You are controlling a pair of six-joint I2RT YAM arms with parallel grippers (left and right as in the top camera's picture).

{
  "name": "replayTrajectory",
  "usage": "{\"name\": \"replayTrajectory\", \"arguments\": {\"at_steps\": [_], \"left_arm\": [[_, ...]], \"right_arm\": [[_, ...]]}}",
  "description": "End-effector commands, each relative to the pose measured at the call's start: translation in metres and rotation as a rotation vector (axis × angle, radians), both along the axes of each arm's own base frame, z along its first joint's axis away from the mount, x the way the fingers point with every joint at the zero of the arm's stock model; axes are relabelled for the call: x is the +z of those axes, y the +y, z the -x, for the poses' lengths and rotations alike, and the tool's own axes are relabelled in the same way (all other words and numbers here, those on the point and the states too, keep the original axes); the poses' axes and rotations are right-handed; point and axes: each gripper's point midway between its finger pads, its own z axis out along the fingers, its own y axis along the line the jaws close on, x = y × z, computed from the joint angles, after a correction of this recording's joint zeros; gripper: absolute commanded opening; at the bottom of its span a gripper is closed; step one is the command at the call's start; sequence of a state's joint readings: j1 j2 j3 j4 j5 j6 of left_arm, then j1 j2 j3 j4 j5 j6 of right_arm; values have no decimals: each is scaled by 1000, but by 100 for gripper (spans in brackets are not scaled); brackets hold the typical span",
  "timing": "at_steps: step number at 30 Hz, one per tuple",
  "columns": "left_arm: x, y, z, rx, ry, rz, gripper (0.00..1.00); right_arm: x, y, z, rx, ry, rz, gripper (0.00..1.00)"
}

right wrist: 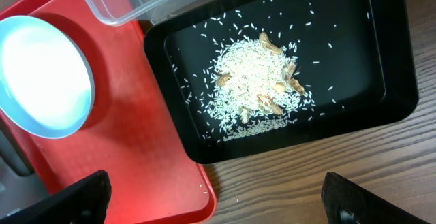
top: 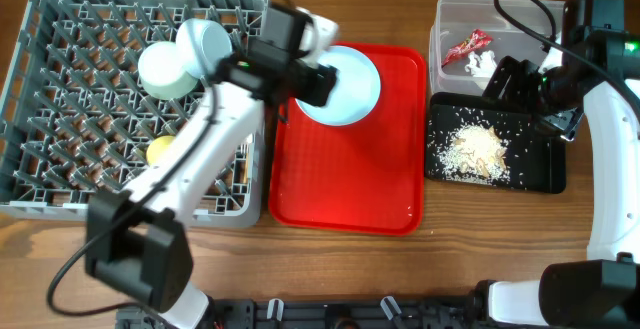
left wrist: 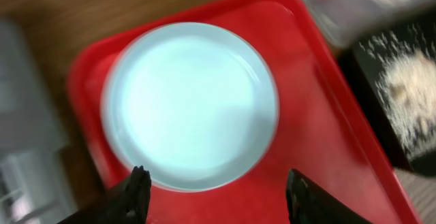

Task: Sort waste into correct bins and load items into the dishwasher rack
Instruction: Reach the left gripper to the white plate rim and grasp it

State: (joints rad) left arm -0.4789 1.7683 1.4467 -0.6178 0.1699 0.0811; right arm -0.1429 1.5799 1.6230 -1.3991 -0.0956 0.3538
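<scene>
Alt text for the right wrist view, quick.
A shallow black rectangular tray holds a heap of beige rice-like food scraps. Left of it, a pale blue round plate sits on a red plastic serving tray. The right tool stands open at the bottom edge.

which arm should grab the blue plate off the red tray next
Left. The left gripper hangs directly over the pale blue plate with jaws apart, and the dishwasher rack lies on its side of the red tray. The right gripper is open over the black tray, farther from plate and rack.
</scene>
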Motion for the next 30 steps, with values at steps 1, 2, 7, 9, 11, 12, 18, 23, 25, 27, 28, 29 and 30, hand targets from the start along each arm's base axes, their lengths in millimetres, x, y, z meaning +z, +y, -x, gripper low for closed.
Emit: {"name": "replayTrajectory", "arguments": {"at_steps": [1,2,7,9,11,12,18,23,25,27,28,29,30], "left_arm": [[-39,-42,13,-196,6,-63,67],[-51,-51,14,-211,11,-79,68],[-93,-64,15,-224,28,-149,69],[-108,-62,13,-214,32,-188,68],[-120,-54,6,-180,20,-249,67],[-124,-51,4,-171,17,-265,66],[-147,-49,11,-150,78,-285,50],[-154,-54,28,-185,118,-306,35],[-154,-58,32,-196,119,-309,26],[-154,-61,35,-206,117,-310,15],[-154,-63,36,-209,116,-310,11],[-154,-64,37,-212,115,-310,6],[-154,-64,37,-214,115,-310,4]], "right_arm": [[2,-4,2,3,-6,20,100],[2,-4,2,4,-6,20,100],[2,-4,2,3,-6,20,100],[2,-4,2,4,-6,20,100],[2,-4,2,4,-6,20,100],[2,-4,2,4,-6,20,100],[2,-4,2,4,-6,20,100],[2,-4,2,4,-6,21,100],[2,-4,2,4,-6,20,100],[2,-4,2,4,-5,21,100],[2,-4,2,4,-5,20,100],[2,-4,2,5,-4,20,100],[2,-4,2,5,-3,21,100]]}}
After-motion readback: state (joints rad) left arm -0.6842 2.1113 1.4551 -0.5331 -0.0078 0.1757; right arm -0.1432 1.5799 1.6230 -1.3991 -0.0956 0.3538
